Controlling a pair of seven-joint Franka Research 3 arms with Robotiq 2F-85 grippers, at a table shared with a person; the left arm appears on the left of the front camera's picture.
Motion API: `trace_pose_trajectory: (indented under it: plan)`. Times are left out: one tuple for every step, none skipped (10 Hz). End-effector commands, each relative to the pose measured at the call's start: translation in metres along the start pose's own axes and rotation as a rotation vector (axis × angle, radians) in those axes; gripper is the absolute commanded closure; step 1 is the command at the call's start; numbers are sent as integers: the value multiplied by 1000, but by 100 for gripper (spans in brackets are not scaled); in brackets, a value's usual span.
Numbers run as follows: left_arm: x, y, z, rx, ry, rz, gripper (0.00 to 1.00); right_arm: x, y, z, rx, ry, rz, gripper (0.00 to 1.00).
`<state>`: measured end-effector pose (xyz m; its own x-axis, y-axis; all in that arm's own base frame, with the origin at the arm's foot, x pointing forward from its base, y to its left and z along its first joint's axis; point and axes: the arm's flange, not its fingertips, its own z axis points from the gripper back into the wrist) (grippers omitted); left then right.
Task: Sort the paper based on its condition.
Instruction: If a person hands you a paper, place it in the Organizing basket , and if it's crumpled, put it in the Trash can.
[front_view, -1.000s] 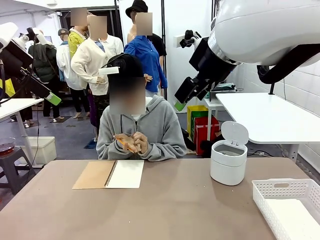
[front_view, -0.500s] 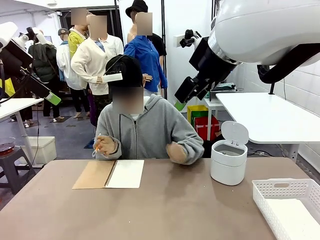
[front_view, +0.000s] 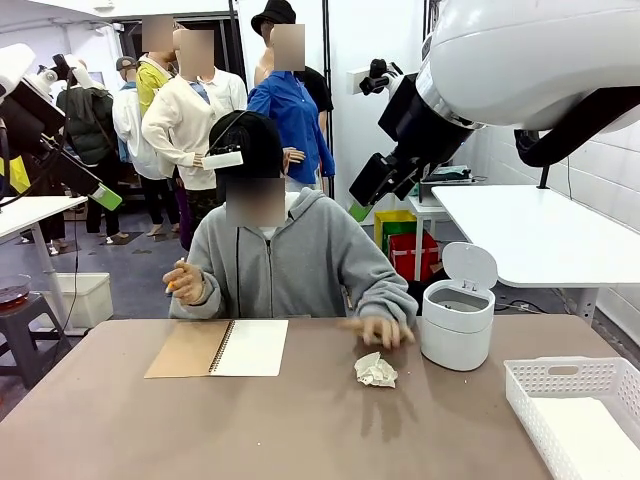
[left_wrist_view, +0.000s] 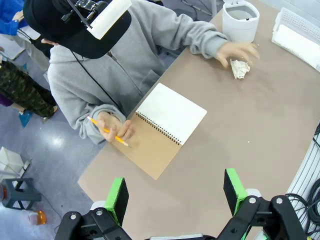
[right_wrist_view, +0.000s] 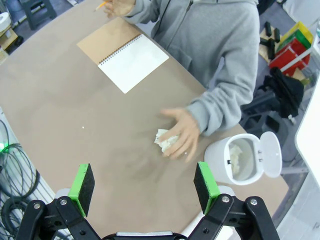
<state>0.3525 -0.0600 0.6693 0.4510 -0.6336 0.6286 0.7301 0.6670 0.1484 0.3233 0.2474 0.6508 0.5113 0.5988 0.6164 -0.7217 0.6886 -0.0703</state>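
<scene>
One crumpled wad of paper (front_view: 376, 370) lies on the bench (front_view: 300, 430) just beside the white lidded bin (front_view: 457, 325). It sits on the bin's side toward the spiral notebook (front_view: 218, 348) and a little nearer to me than the bin. The person's hand (front_view: 378, 330) is at the wad's far edge. The hand is blurred, so I cannot say whether its fingers touch the paper. On the bin's other side, toward my edge of the bench, stands a white slotted basket (front_view: 570, 400). The bin's lid is up.

My left jaws and my right jaws hang high above the bench. Both are spread wide, with nothing between the green pads (left_wrist_view: 117, 197).

Handling, as I judge it: the wad is very light, soft and springy. It should squash a little under the pads and grip well, and crushing it further does no harm. Because it is so light, one finger arriving first would skate it across the smooth bench, so both pads should meet it together. I would take hold across the lumpy middle, coming straight down with the fingertips straddling it close to the bench. A loose outer flap is a poor hold, since it may unfold or tear. The approach should wait until the hand is clear.
</scene>
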Motion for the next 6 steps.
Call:
trace_pose_trajectory:
  plan:
    - [1,0,1,9,-11,-1,0,-1,-1,-2,7,2,2,0]
    - [1,0,1,9,-11,-1,0,-1,-1,-2,7,2,2,0]
    - [1,0,1,9,-11,-1,0,-1,-1,-2,7,2,2,0]
    - [1,0,1,9,-11,-1,0,-1,-1,-2,7,2,2,0]
    - [1,0,1,9,-11,-1,0,-1,-1,-2,7,2,2,0]
    - [1,0,1,9,-11,-1,0,0,0,0,0,0,0,0]
